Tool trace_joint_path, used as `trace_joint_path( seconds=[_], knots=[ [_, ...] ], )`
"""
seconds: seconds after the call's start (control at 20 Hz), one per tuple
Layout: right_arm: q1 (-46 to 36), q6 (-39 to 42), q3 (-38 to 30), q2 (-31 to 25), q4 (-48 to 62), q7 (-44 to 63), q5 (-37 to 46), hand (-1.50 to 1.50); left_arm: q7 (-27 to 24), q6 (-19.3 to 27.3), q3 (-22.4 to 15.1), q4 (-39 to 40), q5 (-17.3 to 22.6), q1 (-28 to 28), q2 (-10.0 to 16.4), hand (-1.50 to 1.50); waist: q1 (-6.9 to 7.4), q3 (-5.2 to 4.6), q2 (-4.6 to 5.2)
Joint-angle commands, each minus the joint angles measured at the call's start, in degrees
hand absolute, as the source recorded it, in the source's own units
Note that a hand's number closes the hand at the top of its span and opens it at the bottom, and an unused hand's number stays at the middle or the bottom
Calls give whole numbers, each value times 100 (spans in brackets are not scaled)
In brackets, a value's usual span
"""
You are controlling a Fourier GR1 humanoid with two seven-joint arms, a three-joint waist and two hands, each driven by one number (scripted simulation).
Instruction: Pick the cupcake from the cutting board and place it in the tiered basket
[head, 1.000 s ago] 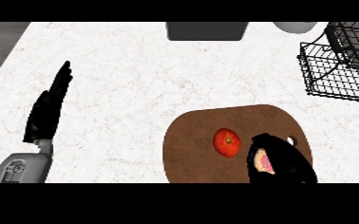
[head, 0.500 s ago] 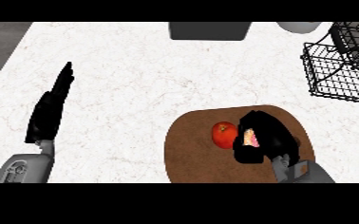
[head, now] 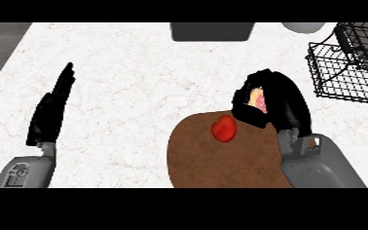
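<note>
Our right hand (head: 284,102) curls its fingers round the cupcake (head: 257,100) at the far edge of the board (head: 215,165). Our left hand (head: 52,109) rests at left, fingers straight and together.

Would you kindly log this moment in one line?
right robot hand: shut on cupcake; between board and basket; left robot hand: open

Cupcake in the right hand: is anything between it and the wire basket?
Nothing visible does. The right hand curls round the cupcake, and only bare counter lies between it and the basket at the upper right. The red fruit sits on the cutting board, on the side away from the basket.
</note>
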Motion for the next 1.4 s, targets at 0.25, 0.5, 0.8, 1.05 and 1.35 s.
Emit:
trace_joint_path(
  seconds=[0.25,0.5,0.8,1.05,1.35],
  knots=[
    [-790,82,-1212,-635,-1254,451,479,150,-45,-36,31,-292,-45,391,9,0,-8,1,-14],
    [-1630,843,-1879,-1511,-570,198,452,150,-2,-277,224,59,136,-33,116,0,-4,-3,18],
    [-1783,1192,-2693,-1669,97,-534,-287,150,602,-165,61,-575,-92,-82,-42,0,30,4,12],
    [-1794,1155,-2738,-1938,1091,-1616,-66,150,-16,-81,68,231,-288,-296,-211,0,34,1,41],
    [-2202,997,-2656,-2463,2144,-2223,704,150,109,-99,45,-70,-332,-122,-245,0,97,1,50]
  ],
)
